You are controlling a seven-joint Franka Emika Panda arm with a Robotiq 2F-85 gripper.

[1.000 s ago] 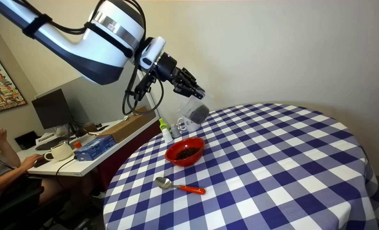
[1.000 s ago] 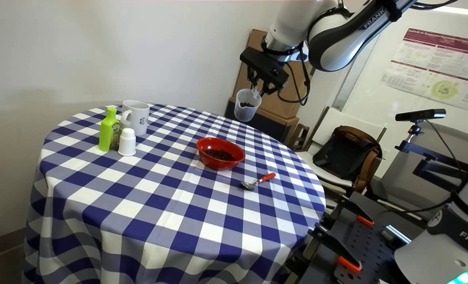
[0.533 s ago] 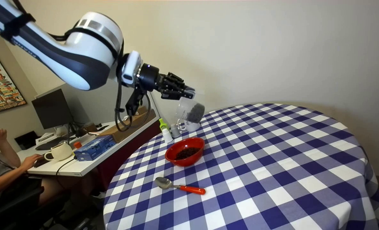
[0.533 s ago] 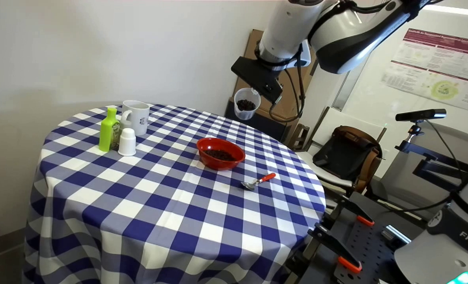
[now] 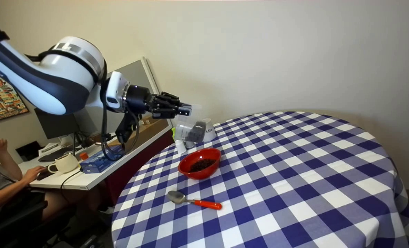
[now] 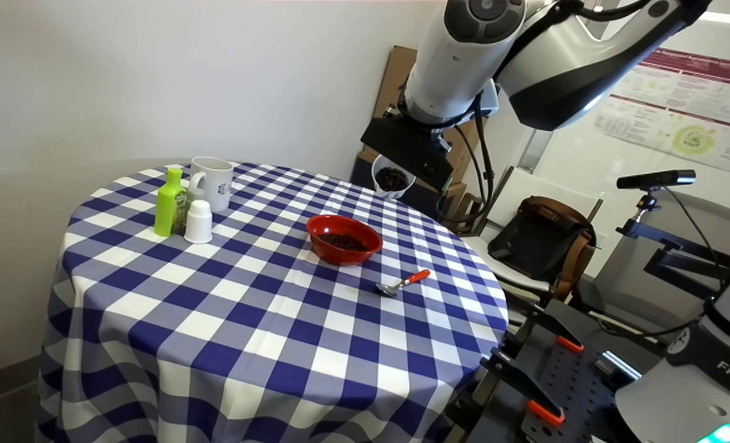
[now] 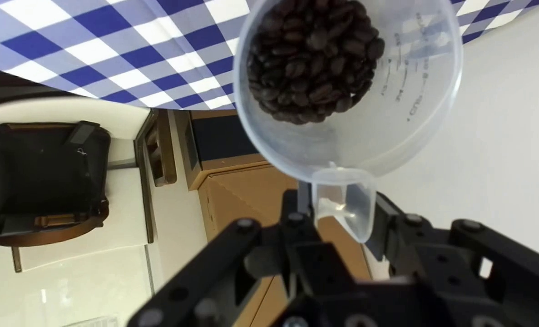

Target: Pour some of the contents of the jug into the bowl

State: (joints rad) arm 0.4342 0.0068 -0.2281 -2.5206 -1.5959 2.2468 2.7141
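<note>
The clear jug hangs tilted in the air, with dark beans gathered in its bottom. It also shows in an exterior view, partly behind the gripper, and in the wrist view, seen through its open mouth. My gripper is shut on the jug's handle, one finger on each side. In an exterior view the gripper points to the right, nearly level. The red bowl stands on the table, below the jug and apart from it, with dark beans inside. The bowl is out of the wrist view.
A spoon with an orange handle lies beside the bowl. A white mug, a green bottle and a white shaker stand together on the checked tablecloth. A wall rises behind the table.
The arm and jug have moved left and down in an exterior view, and the gripper has turned nearer to level. The jug is tilted more and shows more beans. Bowl and spoon have not moved.
</note>
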